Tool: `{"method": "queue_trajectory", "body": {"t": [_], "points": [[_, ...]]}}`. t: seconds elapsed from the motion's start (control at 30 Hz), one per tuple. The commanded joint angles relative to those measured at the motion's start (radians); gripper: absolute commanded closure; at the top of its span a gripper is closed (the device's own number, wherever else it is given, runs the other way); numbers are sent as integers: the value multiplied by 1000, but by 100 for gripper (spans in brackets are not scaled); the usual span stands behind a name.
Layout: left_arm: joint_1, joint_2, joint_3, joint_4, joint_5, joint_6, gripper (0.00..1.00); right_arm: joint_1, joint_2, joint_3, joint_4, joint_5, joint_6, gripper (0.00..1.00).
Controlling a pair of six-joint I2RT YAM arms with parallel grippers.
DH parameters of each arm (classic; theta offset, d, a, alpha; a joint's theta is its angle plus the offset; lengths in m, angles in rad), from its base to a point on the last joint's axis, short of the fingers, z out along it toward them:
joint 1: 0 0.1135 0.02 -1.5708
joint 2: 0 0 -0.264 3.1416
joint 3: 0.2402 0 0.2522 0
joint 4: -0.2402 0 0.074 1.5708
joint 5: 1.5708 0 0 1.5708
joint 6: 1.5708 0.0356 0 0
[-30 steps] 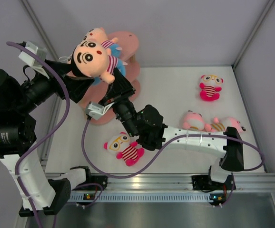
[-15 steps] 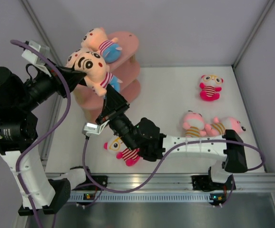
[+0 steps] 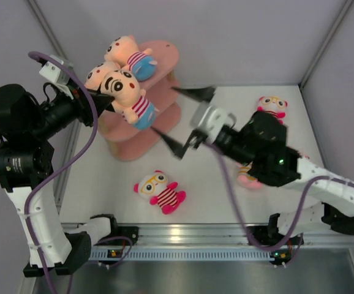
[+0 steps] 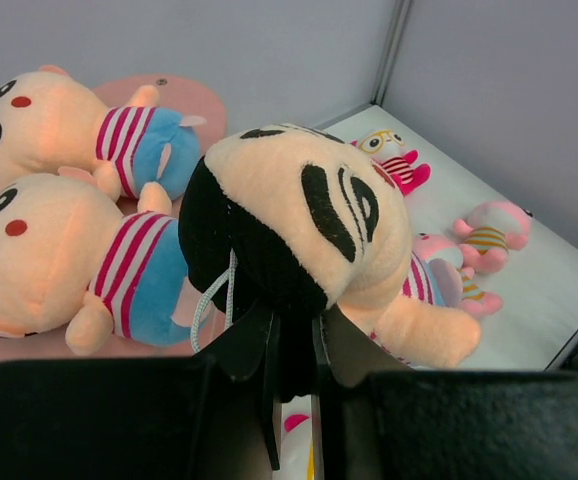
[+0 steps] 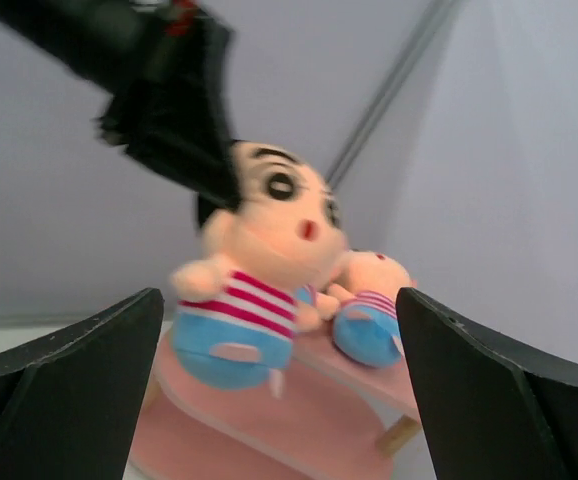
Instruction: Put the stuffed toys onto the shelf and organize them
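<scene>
Toy (image 3: pixel 131 98): head clamped in my left gripper (image 3: pixel 106 99), over shelf's (image 3: pixel 168 58) front edge, body trailing along it; right gripper (image 3: pixel 168 113) agape, empty.

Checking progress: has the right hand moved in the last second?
Yes. In the top view the right hand has swung rightward, back from the shelf, and its arm no longer covers the glasses toy.
</scene>
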Motion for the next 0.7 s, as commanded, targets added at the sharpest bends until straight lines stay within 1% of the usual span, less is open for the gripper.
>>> {"method": "queue_trajectory", "body": {"t": [0.0, 0.07, 0.1, 0.13, 0.17, 0.23, 0.3, 0.33, 0.43, 0.6, 0.67], "points": [[-2, -13, 4, 61, 64, 14, 100, -265, -119, 58, -167, -354, 604, 1], [0, -20, -3, 61, 92, 15, 100, -362, -108, 90, -203, -434, 662, 1], [-2, -24, -4, 61, 101, 18, 100, -390, -81, 106, -235, -469, 772, 1], [-2, -29, -6, 62, 103, 18, 100, -422, -63, 119, -242, -515, 823, 2], [-2, -30, -6, 61, 107, 18, 100, -484, -23, 147, -253, -605, 904, 3], [-2, -35, -7, 61, 110, 18, 100, -523, 8, 156, -259, -682, 940, 5], [-2, -39, -6, 61, 117, 13, 100, -530, 40, 147, -249, -721, 952, 9], [0, -41, -6, 61, 117, 10, 100, -530, 50, 144, -237, -753, 960, 14], [-2, -44, -1, 61, 115, 5, 100, -522, 77, 124, -221, -740, 975, 20], [-2, -38, 0, 61, 100, -2, 100, -474, 96, 104, -209, -746, 955, 21], [0, -38, 2, 65, 95, -7, 100, -456, 97, 90, -204, -707, 952, 22]]}}
